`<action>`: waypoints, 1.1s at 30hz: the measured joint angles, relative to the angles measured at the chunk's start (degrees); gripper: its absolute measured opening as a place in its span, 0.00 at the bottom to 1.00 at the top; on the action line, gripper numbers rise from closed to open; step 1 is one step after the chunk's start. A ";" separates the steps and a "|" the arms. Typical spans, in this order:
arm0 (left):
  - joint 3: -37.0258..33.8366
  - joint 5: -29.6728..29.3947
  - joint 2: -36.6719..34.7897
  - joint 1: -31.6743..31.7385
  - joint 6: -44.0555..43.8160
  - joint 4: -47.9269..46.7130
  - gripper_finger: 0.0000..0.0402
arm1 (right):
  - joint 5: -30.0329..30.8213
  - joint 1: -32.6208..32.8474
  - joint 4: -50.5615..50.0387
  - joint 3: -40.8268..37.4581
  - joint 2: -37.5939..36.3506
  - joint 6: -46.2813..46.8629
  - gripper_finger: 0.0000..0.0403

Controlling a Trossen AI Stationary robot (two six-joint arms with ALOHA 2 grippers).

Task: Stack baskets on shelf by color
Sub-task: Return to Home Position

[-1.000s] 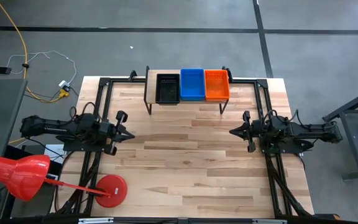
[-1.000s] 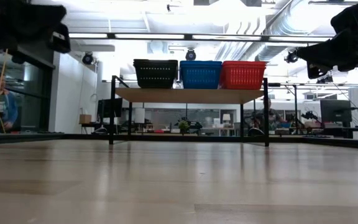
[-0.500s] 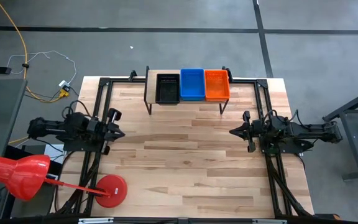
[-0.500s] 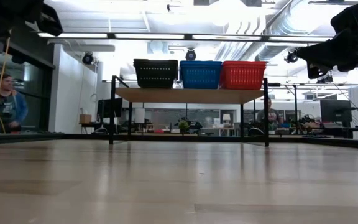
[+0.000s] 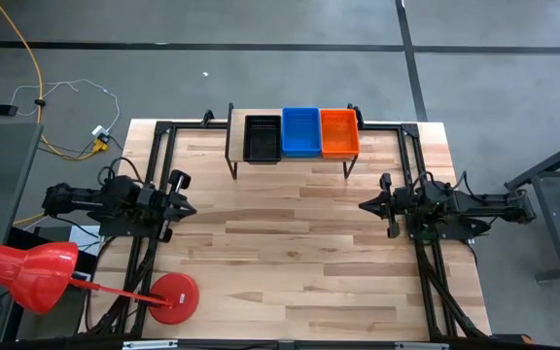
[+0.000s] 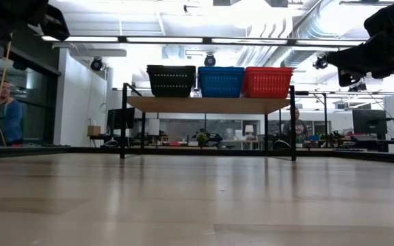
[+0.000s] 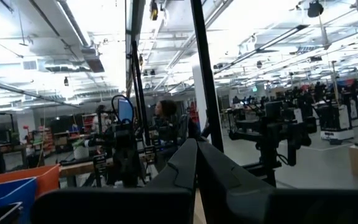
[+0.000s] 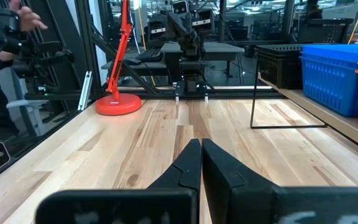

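Note:
Three baskets stand side by side on the shelf (image 5: pixel 290 146) at the table's far edge: black (image 5: pixel 262 138), blue (image 5: pixel 299 132) and red-orange (image 5: pixel 338 132). In the low view they sit on the plank (image 6: pixel 207 104) as black (image 6: pixel 171 80), blue (image 6: pixel 220 81) and red (image 6: pixel 267 81). My left gripper (image 5: pixel 190 207) hovers shut over the table's left side, holding nothing. My right gripper (image 5: pixel 364 205) hovers shut over the right side, also holding nothing. The two grippers point at each other across the table.
A round red lamp base (image 5: pixel 173 297) stands near the table's near left corner, with its red shade (image 5: pixel 22 272) off the table. Black frame rails (image 5: pixel 158 146) run along the table's left, right and far sides. Bare wood (image 5: pixel 280 233) lies between the grippers. A person (image 6: pixel 2 113) shows in the room beyond.
My left gripper has drawn back toward the table's left edge, staying shut. My right arm has kept still. The baskets have not moved.

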 joint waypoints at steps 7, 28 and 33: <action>0.00 -0.04 0.56 0.00 0.00 -5.34 0.00 | 0.00 0.00 0.00 0.00 0.00 0.00 0.01; -0.02 -0.11 -0.24 0.00 0.00 -18.05 0.00 | 0.00 0.00 0.00 0.00 0.00 0.00 0.01; -0.02 -0.11 -0.24 0.00 0.00 -18.01 0.00 | 0.00 0.00 0.00 0.00 0.00 -0.01 0.01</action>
